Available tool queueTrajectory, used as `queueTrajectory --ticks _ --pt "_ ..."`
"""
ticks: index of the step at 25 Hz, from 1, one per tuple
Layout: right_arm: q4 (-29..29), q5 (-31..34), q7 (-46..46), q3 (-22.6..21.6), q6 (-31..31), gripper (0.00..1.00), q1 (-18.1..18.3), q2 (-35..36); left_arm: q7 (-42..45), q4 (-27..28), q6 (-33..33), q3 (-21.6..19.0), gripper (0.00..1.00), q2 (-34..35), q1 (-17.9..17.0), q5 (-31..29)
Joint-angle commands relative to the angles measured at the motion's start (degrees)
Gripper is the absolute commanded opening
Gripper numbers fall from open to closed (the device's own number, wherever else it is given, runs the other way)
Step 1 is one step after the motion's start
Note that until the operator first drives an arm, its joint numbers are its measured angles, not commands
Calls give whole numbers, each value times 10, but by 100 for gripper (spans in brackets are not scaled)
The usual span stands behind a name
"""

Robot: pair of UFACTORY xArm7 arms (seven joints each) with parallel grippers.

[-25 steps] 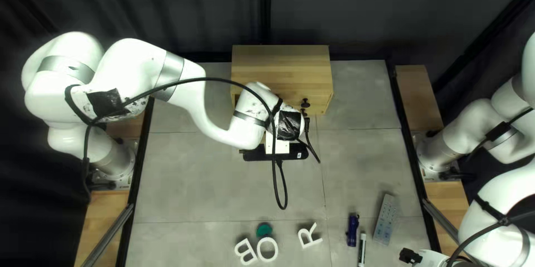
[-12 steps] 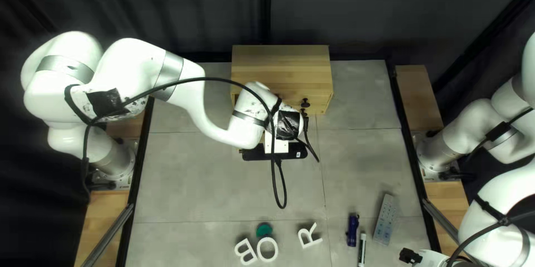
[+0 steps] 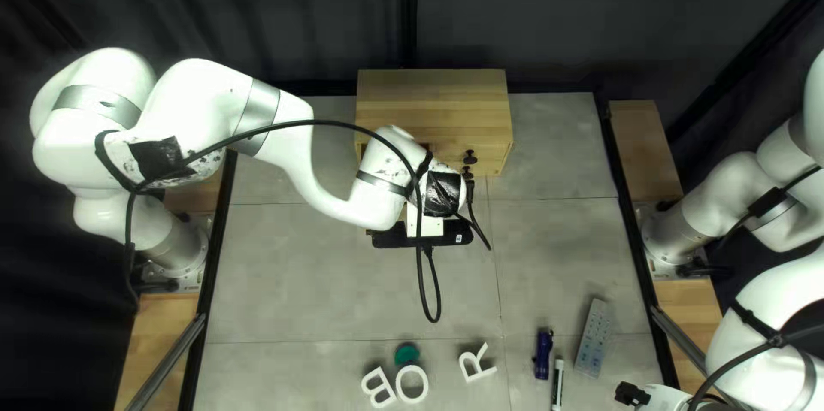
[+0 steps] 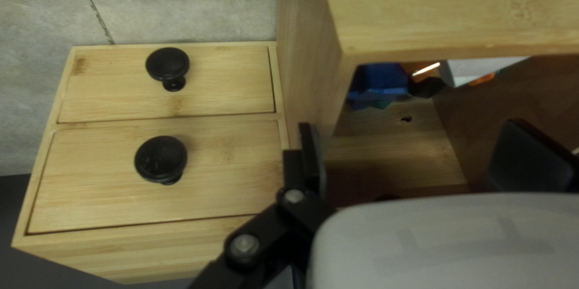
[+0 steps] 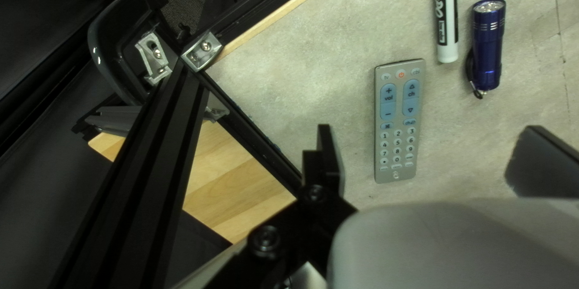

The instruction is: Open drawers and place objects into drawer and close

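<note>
The boxy wooden cabinet (image 3: 433,106) is honey-yellow with brown grain, its round knobs (image 4: 161,159) black. The oblong plastic remote (image 5: 398,121) is grey with pale blue patches, the cylindrical metal flashlight (image 5: 487,53) deep blue.

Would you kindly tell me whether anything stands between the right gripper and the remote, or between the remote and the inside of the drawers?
Nothing visible stands between the right gripper and the remote. Both drawers are shut, which bars the way in, and the left arm hangs close beside their knobs.
</note>
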State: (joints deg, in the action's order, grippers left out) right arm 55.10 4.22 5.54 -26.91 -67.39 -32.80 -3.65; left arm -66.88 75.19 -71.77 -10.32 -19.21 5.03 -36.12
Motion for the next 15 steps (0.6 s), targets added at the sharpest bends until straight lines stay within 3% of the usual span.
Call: queueTrajectory --ticks 1,15 --pt "0 0 0 0 0 100 0 0 0 15 -12 -2 100 -4 -6 -1" --pt "0 0 0 0 0 100 0 0 6 22 -61 -22 100 54 -30 13"
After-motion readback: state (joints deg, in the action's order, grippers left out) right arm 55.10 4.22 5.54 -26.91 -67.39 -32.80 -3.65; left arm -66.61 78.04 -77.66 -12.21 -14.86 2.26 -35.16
